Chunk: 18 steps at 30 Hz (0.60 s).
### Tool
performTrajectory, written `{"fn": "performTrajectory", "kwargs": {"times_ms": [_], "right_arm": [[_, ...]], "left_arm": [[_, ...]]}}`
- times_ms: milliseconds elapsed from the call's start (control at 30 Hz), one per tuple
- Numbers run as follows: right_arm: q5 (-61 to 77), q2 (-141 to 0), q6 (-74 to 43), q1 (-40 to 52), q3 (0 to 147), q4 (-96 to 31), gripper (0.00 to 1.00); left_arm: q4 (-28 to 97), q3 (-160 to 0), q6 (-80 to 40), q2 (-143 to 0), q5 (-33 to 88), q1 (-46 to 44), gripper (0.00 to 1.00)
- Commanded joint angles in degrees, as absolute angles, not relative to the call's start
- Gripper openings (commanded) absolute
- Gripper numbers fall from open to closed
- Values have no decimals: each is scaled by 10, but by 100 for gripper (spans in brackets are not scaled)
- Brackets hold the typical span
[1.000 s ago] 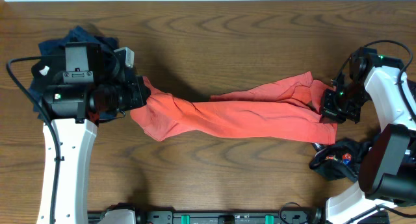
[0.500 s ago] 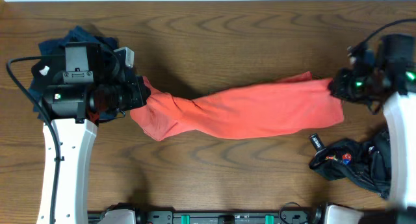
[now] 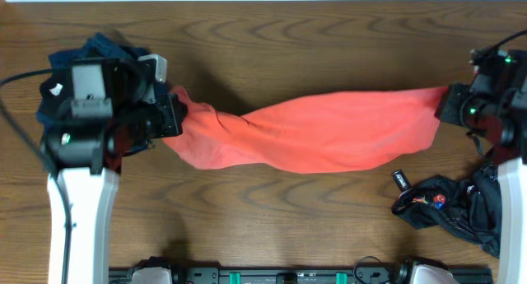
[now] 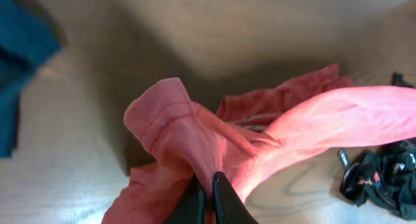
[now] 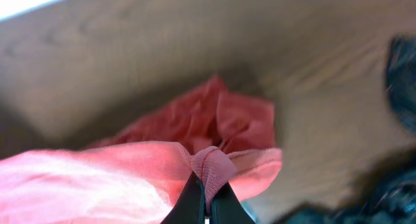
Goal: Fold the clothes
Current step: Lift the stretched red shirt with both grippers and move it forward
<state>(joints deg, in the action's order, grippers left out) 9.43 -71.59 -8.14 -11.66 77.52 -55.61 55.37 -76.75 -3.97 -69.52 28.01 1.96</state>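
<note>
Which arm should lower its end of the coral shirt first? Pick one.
Right, probably: the right gripper pinches the coral shirt over bare table; the left gripper holds a bunched end beside the navy pile.

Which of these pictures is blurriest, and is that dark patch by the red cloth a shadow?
Right wrist is blurriest: table and coral-red T-shirt both smeared. Left wrist: cloth fairly sharp, background soft. Overhead: sharp; the patch looks like the shirt's shadow.
</note>
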Motion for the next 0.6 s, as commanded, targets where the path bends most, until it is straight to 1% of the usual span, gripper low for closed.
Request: {"fn": "performTrajectory", "kwargs": {"times_ms": [0, 200, 300, 433, 567], "right_arm": [[50, -649, -97, -128, 797, -537, 1], [-24, -559, -117, -128, 828, -510, 1], [-62, -527, -135, -128, 842, -509, 1], [-71, -513, -135, -128, 855, -495, 1], [-71, -535, -134, -128, 856, -488, 1]], "left_arm": [[531, -790, -20, -629, 251, 23, 6], [474, -790, -51, -540, 190, 23, 6], [445, -790, -59, -503, 183, 23, 6], [411, -790, -79, -472, 183, 23, 6], [406, -789, -82, -487, 183, 23, 6]]}}
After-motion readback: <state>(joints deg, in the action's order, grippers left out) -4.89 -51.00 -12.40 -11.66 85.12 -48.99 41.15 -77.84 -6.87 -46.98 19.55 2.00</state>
